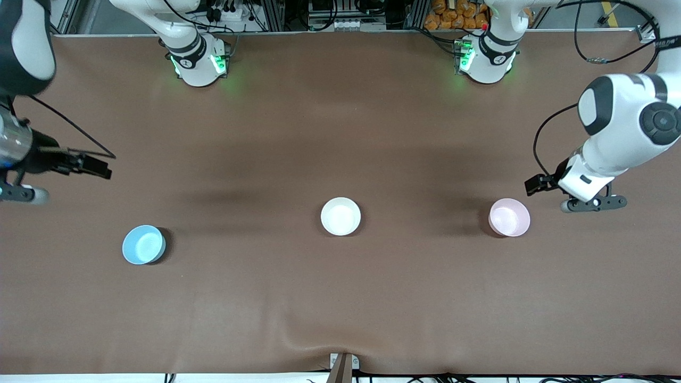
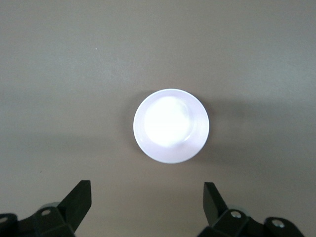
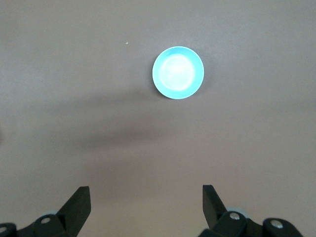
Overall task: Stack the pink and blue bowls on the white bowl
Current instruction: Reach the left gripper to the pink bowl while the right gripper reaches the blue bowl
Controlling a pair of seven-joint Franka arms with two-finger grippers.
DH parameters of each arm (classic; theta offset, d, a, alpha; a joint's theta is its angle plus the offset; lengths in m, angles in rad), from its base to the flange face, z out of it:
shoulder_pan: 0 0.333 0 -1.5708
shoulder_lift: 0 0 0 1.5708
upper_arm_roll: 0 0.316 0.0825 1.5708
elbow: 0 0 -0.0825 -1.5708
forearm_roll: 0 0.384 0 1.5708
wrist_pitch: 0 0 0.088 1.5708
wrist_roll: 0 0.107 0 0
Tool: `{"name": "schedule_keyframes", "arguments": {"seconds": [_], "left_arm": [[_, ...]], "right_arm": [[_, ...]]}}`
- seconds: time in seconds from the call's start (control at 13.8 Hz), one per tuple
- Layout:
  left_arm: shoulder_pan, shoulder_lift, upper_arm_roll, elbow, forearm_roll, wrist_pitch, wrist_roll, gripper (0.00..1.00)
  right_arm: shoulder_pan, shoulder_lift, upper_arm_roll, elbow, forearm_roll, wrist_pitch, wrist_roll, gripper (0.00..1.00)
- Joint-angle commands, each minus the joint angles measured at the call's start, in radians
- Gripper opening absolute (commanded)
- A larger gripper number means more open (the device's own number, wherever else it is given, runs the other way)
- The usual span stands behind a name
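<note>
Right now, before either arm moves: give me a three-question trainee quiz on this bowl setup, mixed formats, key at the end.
1. True or false: the pink bowl already sits inside the white bowl.
2. Which bowl lies nearest the front camera? A) the pink one B) the white one C) blue bowl
3. Fill in: the left gripper hangs open over the table beside the ____ bowl, while the right gripper hangs open at the right arm's end of the table.

Key:
1. False; all three bowls stand apart, each empty.
2. C
3. pink
</note>
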Motion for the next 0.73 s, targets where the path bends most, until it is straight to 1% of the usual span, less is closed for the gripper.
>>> {"name": "schedule_keyframes", "arguments": {"seconds": [0.0, 0.07, 0.22, 0.36, 0.51, 0.65], "left_arm": [[0.022, 0.06, -0.002, 0.018, -0.022, 0.054, 0.018, 1.0], [0.025, 0.081, -0.002, 0.018, -0.022, 0.08, 0.018, 1.0], [0.036, 0.118, -0.002, 0.019, -0.022, 0.12, 0.018, 0.95], [0.036, 0.144, -0.002, 0.019, -0.021, 0.148, 0.018, 0.87], [0.037, 0.182, -0.002, 0.021, -0.021, 0.172, 0.018, 0.81], [0.051, 0.216, -0.002, 0.019, -0.019, 0.208, 0.018, 0.76]], "right_arm": [[-0.022, 0.048, 0.008, 0.017, -0.007, 0.022, 0.002, 1.0], [-0.033, 0.06, 0.008, 0.019, -0.008, 0.022, 0.002, 1.0], [-0.056, 0.088, 0.008, 0.028, -0.004, 0.025, 0.0, 1.0], [-0.069, 0.112, 0.008, 0.028, -0.004, 0.029, -0.006, 1.0], [-0.077, 0.134, 0.008, 0.025, -0.005, 0.075, -0.007, 1.0], [-0.08, 0.178, 0.008, 0.049, -0.004, 0.075, -0.004, 1.0]]}}
